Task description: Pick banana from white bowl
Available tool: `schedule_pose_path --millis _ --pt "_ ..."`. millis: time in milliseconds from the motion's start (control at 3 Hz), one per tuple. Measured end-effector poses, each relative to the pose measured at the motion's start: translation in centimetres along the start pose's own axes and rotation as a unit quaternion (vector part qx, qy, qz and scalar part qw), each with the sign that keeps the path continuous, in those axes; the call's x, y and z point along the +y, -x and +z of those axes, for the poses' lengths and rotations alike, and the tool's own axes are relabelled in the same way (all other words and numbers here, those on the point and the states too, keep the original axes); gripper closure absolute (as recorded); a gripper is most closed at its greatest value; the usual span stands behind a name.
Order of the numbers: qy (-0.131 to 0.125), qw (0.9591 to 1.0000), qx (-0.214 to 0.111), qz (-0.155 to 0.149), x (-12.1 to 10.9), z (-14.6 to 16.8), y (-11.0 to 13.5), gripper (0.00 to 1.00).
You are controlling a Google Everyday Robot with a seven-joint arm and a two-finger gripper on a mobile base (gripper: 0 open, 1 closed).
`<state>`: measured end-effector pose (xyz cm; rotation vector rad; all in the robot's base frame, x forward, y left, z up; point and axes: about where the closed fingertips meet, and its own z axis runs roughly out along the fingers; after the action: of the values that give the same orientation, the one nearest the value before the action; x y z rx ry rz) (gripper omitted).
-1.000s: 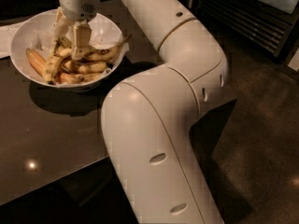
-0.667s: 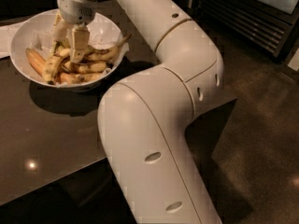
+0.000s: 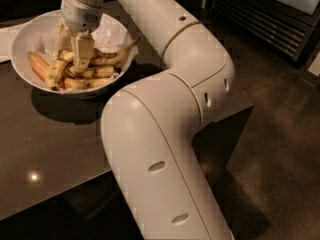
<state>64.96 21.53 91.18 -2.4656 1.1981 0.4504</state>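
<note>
The white bowl (image 3: pixel 25 39) stands on the dark table at the upper left, lined with crinkled white paper (image 3: pixel 112 34). Several spotted, browning bananas (image 3: pixel 95 73) lie in it. My gripper (image 3: pixel 75 54) reaches down from above into the middle of the bowl, in among the bananas and touching them. One banana (image 3: pixel 56 70) lies just to its left. My white arm sweeps from the gripper across the frame to the lower middle and passes the bowl's right rim.
The dark glossy table (image 3: pixel 50 149) ends at an edge near the lower left and at a corner on the right. A flat white paper sheet (image 3: pixel 6 39) lies left of the bowl. Dark floor (image 3: pixel 280 134) and a slatted cabinet (image 3: pixel 280 19) are to the right.
The gripper has sunk slightly lower into the bananas. The arm's elbow has shifted a little to the left. The bowl has not moved.
</note>
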Motion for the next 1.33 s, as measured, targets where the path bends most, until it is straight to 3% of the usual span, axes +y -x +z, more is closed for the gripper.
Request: schedule_pose_path --millis 1000,1333 --pt "0.013 0.9998 0.001 0.018 0.5 1.1 -1.5 0.38" --pt "0.017 0.9994 0.021 0.022 0.9 1.3 -2.4 0.56"
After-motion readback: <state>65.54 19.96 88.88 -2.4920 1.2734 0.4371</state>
